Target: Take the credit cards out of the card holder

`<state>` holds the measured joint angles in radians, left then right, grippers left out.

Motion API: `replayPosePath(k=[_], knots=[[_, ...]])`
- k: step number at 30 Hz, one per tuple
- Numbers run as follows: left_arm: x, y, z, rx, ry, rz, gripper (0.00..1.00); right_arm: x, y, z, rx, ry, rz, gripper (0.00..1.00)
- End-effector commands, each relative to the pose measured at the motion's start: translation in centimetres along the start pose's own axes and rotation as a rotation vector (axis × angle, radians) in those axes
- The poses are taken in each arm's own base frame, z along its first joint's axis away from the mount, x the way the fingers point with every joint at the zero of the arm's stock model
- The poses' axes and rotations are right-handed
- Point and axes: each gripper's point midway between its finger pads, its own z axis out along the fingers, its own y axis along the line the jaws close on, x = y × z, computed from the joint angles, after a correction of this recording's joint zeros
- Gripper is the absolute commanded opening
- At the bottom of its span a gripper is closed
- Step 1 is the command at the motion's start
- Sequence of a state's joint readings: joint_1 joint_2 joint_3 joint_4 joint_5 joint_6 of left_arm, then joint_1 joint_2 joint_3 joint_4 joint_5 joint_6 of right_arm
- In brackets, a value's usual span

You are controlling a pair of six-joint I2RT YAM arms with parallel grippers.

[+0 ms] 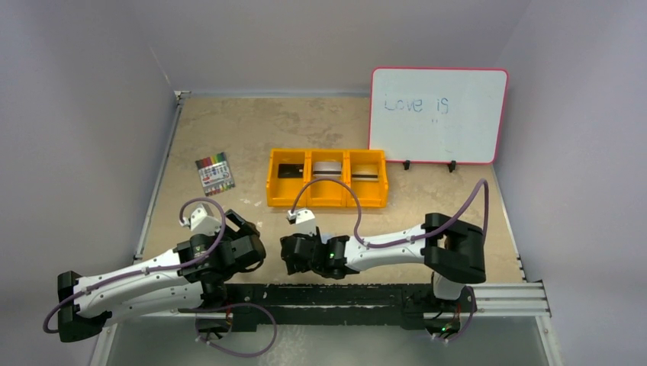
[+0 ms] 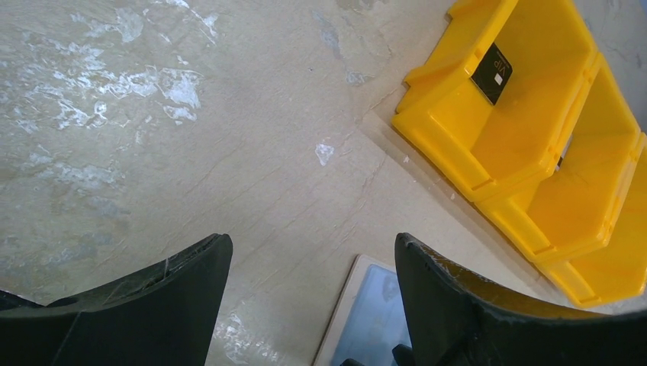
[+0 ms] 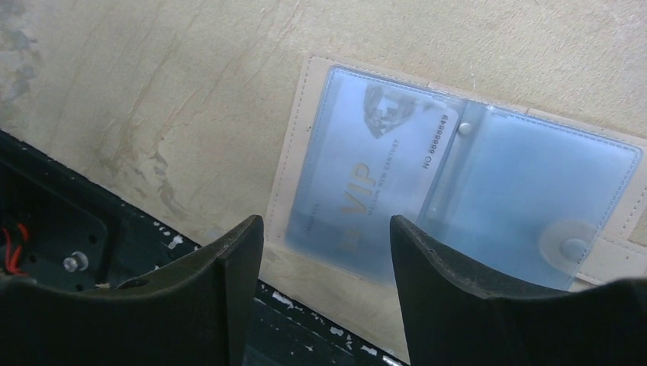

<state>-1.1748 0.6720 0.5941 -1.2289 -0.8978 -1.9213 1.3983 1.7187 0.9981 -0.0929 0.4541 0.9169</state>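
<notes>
The card holder (image 3: 465,183) lies open flat on the table, with light blue panels and a tan border. A pale VIP credit card (image 3: 366,179) sits inside its left pocket; the right pocket looks empty. My right gripper (image 3: 326,229) hovers open just above the holder's near edge, nothing between its fingers. My left gripper (image 2: 313,244) is open too, over bare table, with a corner of the card holder (image 2: 366,313) beside its right finger. In the top view both grippers (image 1: 255,248) (image 1: 288,255) meet near the front rail and hide the holder.
An orange three-compartment tray (image 1: 326,200) stands behind the grippers, a card lying in each compartment, one black VIP card (image 2: 492,72) among them. A marker pack (image 1: 214,174) lies at the left. A whiteboard (image 1: 438,114) leans at the back right. The black rail (image 1: 366,293) runs along the near edge.
</notes>
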Motion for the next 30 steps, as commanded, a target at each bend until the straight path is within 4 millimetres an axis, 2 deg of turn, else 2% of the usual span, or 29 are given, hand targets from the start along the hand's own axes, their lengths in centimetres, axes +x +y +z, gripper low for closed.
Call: replayPosePath(k=[1, 5, 12, 24, 30], knots=[[-1.3, -0.7, -0.5, 0.020, -0.031, -0.039, 0.78, -1.3, 0.2, 0.5, 0.053, -0.037, 0.006, 0.63], [-1.2, -0.9, -0.5, 0.033, -0.029, -0.054, 0.78, -1.4, -1.6, 0.5, 0.156, -0.040, -0.014, 0.63], [-1.2, -1.3, -0.4, 0.043, -0.036, -0.054, 0.78, -0.2, -3.4, 1.3, 0.238, -0.009, -0.088, 0.63], [-1.3, -0.9, -0.4, 0.040, -0.037, -0.051, 0.77, 0.4, -3.0, 1.7, 0.209, 0.010, -0.121, 0.69], [-1.4, -0.8, -0.4, 0.044, -0.037, -0.057, 0.77, 1.6, -4.4, 2.3, 0.276, 0.039, -0.144, 0.62]])
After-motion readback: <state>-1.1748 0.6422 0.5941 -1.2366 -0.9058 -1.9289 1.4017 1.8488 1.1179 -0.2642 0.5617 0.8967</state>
